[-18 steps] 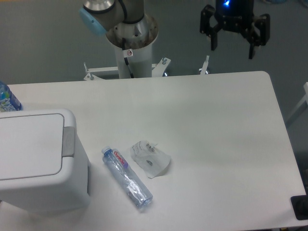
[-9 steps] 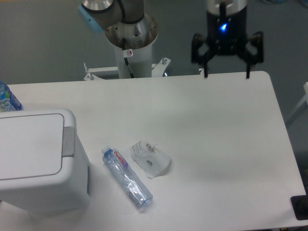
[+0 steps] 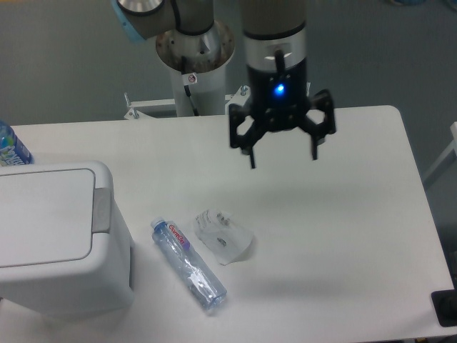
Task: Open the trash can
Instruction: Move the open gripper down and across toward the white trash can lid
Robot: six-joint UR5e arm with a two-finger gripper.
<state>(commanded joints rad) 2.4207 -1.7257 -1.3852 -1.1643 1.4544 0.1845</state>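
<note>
The trash can is a large boxy white bin at the left front of the table, with its flat lid closed and a grey push tab on its right edge. My gripper hangs open and empty above the middle back of the table, well to the right of the bin and above the table surface. Its two black fingers point down, spread wide apart.
A clear plastic bottle lies on the table just right of the bin. A crumpled clear wrapper lies beside it. A second bottle peeks from behind the bin at the left edge. The robot base stands behind the table.
My gripper has moved left and down, from beyond the table's back right edge to above the middle of the table. It stays open. Nothing on the table has moved.
</note>
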